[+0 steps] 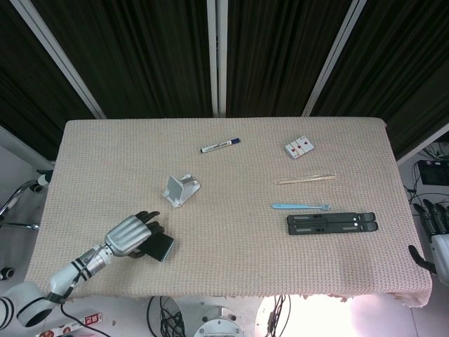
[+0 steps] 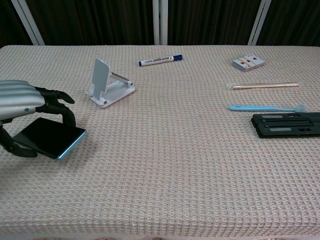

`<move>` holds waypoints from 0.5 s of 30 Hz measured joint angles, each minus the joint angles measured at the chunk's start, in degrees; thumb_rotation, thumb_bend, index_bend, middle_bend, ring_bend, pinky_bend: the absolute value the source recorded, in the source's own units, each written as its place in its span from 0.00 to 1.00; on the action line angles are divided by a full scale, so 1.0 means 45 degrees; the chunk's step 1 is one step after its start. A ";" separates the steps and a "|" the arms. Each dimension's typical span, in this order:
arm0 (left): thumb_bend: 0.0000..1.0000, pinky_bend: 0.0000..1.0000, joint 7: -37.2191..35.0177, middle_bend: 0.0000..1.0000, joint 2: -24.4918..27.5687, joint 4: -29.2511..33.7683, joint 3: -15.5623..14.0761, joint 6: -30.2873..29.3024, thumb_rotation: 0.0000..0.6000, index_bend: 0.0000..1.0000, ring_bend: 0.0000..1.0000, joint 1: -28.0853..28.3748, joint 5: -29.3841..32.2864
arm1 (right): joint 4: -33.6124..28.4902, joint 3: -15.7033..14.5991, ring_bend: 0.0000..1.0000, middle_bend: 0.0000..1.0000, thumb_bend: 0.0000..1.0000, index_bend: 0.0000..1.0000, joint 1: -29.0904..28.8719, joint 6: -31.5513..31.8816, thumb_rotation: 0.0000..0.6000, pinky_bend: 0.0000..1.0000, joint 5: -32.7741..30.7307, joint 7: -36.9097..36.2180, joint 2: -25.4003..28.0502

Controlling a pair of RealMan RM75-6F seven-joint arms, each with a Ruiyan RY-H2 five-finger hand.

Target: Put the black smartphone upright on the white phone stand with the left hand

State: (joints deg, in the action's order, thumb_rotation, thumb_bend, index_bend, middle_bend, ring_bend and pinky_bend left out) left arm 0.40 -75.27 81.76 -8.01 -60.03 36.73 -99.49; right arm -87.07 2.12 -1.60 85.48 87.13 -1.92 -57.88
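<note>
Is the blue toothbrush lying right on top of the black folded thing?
No, the blue toothbrush lies on the table beside the black folded stand, with a gap between them.

So the worktop (image 1: 231,232) is covered edge to edge in a beige waffle-weave cloth (image 2: 165,175). Sitting on it: a white phone stand (image 2: 106,83) left of centre, and a blue-capped marker (image 2: 160,60) toward the far edge. Right side has a small deck of playing cards (image 2: 248,63), a thin wooden stick (image 2: 265,85), a light blue toothbrush (image 2: 266,107), and just in front of the toothbrush a flat black folding stand (image 2: 287,124). Near the front left corner there's the black smartphone (image 2: 50,136), its outer edge tipped up off the cloth.
</note>
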 measured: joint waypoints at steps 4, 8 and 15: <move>0.33 0.36 -0.0686 0.50 -0.0089 -0.0129 0.0048 -0.0301 1.00 0.52 0.32 -0.0132 0.0044 | -0.0039 -0.0020 0.00 0.00 0.22 0.00 -0.0023 -0.0062 1.00 0.00 0.0004 0.0067 0.0004; 0.33 0.37 -0.1776 0.52 -0.0185 -0.0294 0.0085 -0.0476 1.00 0.52 0.34 -0.0270 0.0231 | -0.0026 -0.0028 0.00 0.00 0.23 0.00 -0.0023 -0.0111 1.00 0.00 -0.0050 0.0085 -0.0010; 0.33 0.37 -0.4190 0.53 -0.0296 -0.0620 0.0268 -0.0996 1.00 0.53 0.35 -0.0599 0.0715 | -0.0014 -0.0033 0.00 0.00 0.22 0.00 -0.0018 -0.0120 1.00 0.00 -0.0068 0.0070 -0.0019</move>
State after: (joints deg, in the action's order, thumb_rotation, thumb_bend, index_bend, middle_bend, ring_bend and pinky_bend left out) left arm -18.46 -76.61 78.96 -6.80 -64.51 34.03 -96.27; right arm -87.13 1.97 -1.69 84.94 86.82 -1.61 -57.97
